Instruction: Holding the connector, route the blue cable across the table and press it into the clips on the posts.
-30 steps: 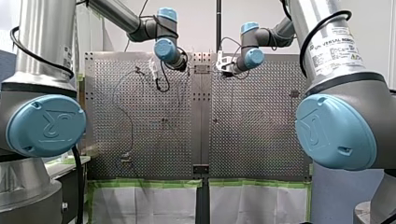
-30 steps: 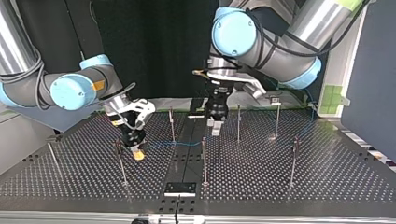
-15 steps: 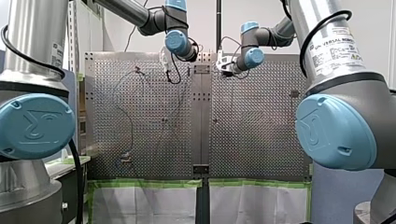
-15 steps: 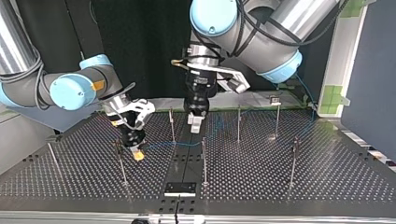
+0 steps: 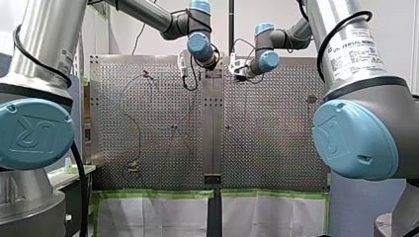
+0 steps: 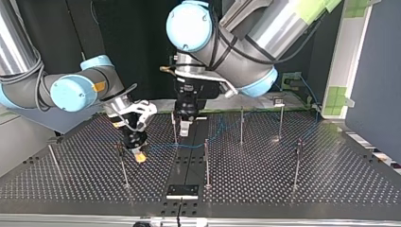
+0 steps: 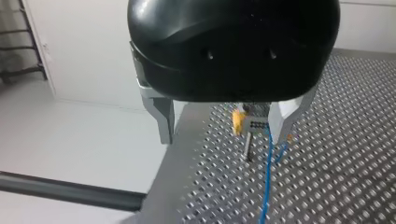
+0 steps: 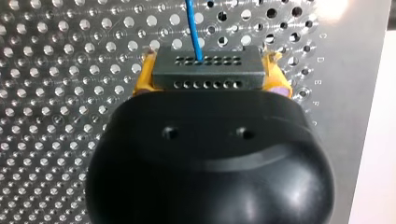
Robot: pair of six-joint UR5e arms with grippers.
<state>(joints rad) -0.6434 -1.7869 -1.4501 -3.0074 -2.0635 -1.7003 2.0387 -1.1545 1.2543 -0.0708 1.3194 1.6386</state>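
Note:
In the right wrist view, my right gripper is shut on the dark grey connector, with a yellow pad on each side. The blue cable leaves the connector's face. In the top view my right gripper hangs low over the perforated table at the left, and the blue cable runs from it to the right past the posts. My left gripper hangs open and empty beside a thin post. In the left wrist view, the connector and blue cable lie ahead of my left gripper.
Several thin upright posts stand across the table, among them one at the middle, one behind it and one at the right. A post stands just left of my right gripper. A black plate lies at the near edge.
My left arm has swung toward the top view's left, from near the middle posts to the post closer to my right gripper. My right gripper has held still with the connector.

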